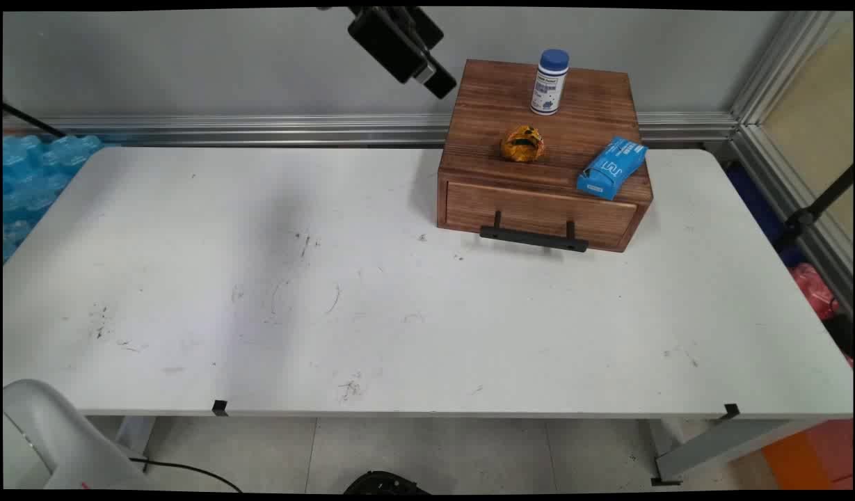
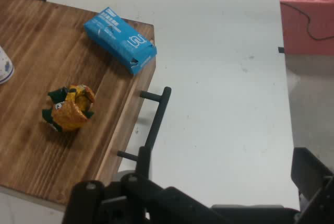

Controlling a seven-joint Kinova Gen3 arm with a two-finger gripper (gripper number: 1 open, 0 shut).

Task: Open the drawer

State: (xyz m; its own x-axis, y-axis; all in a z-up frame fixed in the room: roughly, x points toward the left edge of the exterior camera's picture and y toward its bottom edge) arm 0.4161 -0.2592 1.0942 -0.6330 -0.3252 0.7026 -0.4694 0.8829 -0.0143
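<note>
Drawer box (image 1: 538, 205) sitting at the far right of the table (image 1: 330, 313), serving as a shelf for a bottle (image 1: 550, 82), a crumpled wrapper (image 1: 522, 144) and a blue pack (image 1: 611, 167). Gripper (image 1: 427, 69) hanging high beside it, fingers spread wide, gripping nothing, likely keeping clear.

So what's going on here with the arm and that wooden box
Nothing is being handled. The arm's pincer hangs high near the wall, just left of the wooden drawer box, holding nothing. On top of the box sit a white bottle with a blue cap, a crumpled yellow wrapper and a blue packet at the front right corner. The drawer looks closed, and its black handle is untouched.
</note>
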